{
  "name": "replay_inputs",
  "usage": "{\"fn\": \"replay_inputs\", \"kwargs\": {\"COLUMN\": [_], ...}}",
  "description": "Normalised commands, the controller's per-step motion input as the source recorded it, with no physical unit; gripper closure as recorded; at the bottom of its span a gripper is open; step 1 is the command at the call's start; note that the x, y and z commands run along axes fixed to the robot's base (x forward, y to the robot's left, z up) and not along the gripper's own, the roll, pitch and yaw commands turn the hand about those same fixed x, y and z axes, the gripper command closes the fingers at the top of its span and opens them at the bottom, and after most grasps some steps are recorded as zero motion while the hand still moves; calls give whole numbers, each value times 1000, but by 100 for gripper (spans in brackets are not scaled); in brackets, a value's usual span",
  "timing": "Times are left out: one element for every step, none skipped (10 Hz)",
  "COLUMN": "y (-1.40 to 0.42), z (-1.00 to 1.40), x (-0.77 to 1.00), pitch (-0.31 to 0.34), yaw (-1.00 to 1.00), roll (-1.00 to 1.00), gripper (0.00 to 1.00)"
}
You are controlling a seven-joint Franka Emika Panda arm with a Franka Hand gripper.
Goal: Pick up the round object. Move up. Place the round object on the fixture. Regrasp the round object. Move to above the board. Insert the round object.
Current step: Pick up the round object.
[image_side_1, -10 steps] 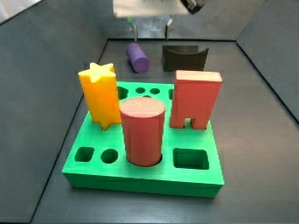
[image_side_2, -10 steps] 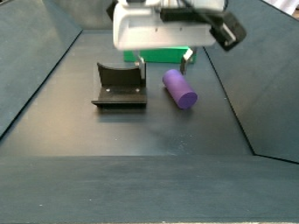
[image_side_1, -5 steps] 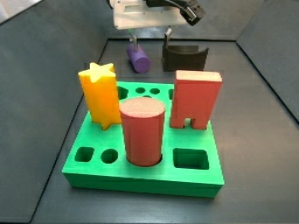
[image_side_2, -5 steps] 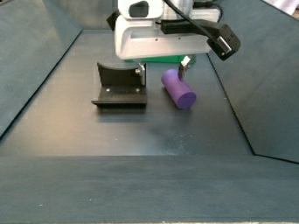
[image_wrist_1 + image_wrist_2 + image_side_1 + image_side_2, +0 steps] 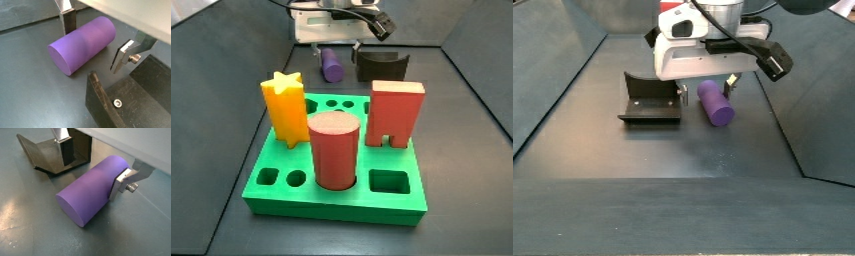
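Purple peg (image 5: 83, 44) lies flat on the dark floor, and we've got the gripper (image 5: 94, 36) down low around it, fingers spread wide, one silver plate on each side of the peg. In a wrist view one finger (image 5: 123, 182) sits right against the peg's curved side, while the other finger (image 5: 65, 148) stands a little apart from it, so the peg is straddled but we can't call it clamped. In both wrist views the peg (image 5: 92, 189) rests on its side with a flat round end facing us.

Moving outward, the black fixture (image 5: 649, 97) stands just beside the peg (image 5: 715, 101), apart from it, with its upright back wall and base plate showing. From a side view, the gripper (image 5: 707, 88) hangs under its white housing, right over the peg.

Further out, the green board (image 5: 337, 168) sits well apart from the peg (image 5: 333, 63), carrying a yellow star block (image 5: 285, 108), a red cylinder (image 5: 334, 150) and a red arch-shaped block (image 5: 396, 113), all upright in their holes. The fixture (image 5: 382, 65) stands behind the board.
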Motion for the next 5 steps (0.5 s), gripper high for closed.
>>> {"fn": "replay_inputs", "kwargs": {"y": [-43, -46, 0, 51, 17], "z": [-40, -60, -129, -123, -143], "x": [-31, -129, -283, -26, 0], "pitch": [26, 3, 0, 0, 0], "yaw": [0, -80, -111, 0, 0], "roll": [81, 63, 47, 6, 13], "gripper": [0, 0, 0, 0, 0]}}
